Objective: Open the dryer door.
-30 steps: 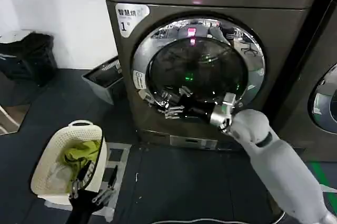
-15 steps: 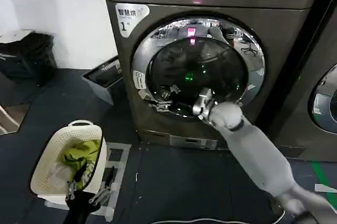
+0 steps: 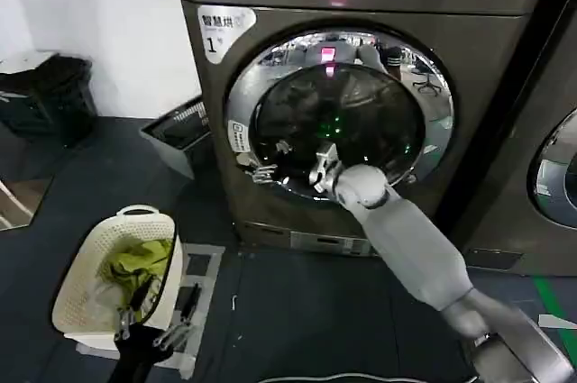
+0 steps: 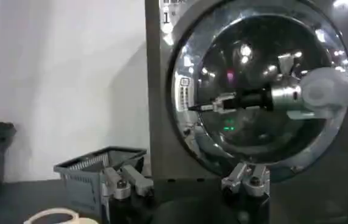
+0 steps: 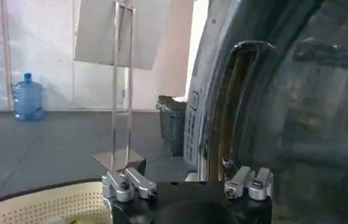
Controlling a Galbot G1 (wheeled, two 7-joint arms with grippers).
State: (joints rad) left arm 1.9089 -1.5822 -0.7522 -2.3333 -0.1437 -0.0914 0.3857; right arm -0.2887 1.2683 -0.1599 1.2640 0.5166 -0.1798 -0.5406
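Note:
The dryer door [image 3: 339, 113] is a round chrome ring around dark glass, on the machine with the "1" sticker [image 3: 216, 33], and it lies flush against the front. My right arm reaches across the glass from the lower right. My right gripper [image 3: 269, 159] is open at the door's lower left rim. The right wrist view puts the door's handle recess [image 5: 241, 103] just ahead of the right gripper [image 5: 189, 181]. From the left wrist view the right gripper [image 4: 205, 106] points at the door's [image 4: 265, 36] left rim. My left gripper [image 3: 149, 333] hangs open low by the basket, also seen as the left gripper [image 4: 186, 179].
A cream laundry basket [image 3: 86, 261] with green cloth stands on the floor at the left. A grey crate [image 3: 180, 135] sits beside the dryer's left corner, a black bin [image 3: 45, 95] farther left. A neighbouring machine [image 3: 554, 176] is on the right.
My right gripper has slid left and slightly up across the door glass, from the lower middle to the left rim. The door stays shut. The left gripper has barely moved.

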